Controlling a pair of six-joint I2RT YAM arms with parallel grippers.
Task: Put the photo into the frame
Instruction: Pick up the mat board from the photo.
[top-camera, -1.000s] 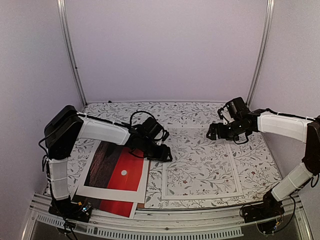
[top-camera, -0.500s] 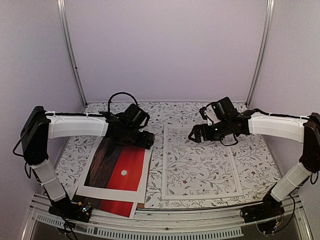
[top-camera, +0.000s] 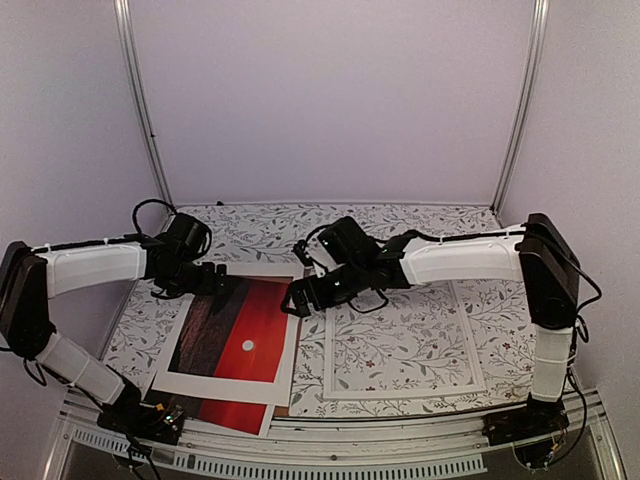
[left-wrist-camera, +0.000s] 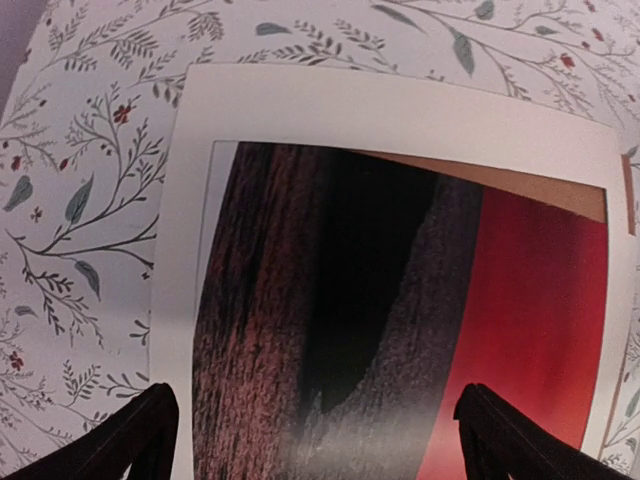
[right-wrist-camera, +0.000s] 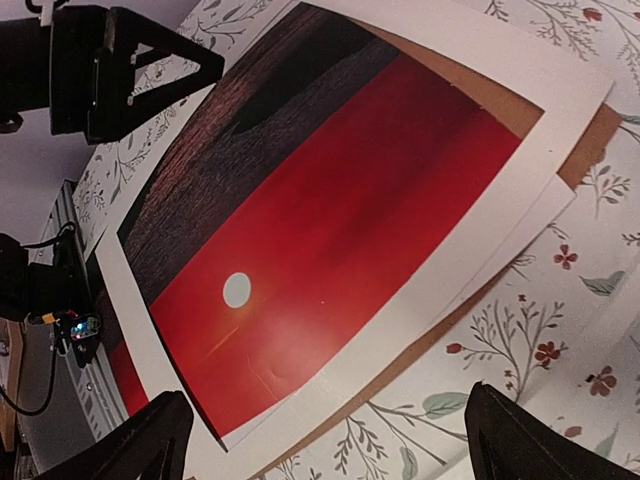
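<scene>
The photo (top-camera: 240, 325) lies flat at near left under a white mat (top-camera: 215, 385), the frame (top-camera: 327, 360) just right of it. My left gripper (top-camera: 213, 280) and right gripper (top-camera: 293, 298) hover over its far corners, fingers spread wide, grasping nothing.

Photo (top-camera: 238, 330): paper print with a red sunset sky, 1 small white sun and a dark band down its left side.
Photo pose: flat on the left of the surface (top-camera: 400, 225), slightly skewed. A white window mat (top-camera: 215, 385) lies over it, and a red strip shows past the mat's near edge.
Frame (top-camera: 405, 392): thin white rectangle; the floral surface shows through its clear pane.
Frame pose: flat, just right of the photo.
</scene>
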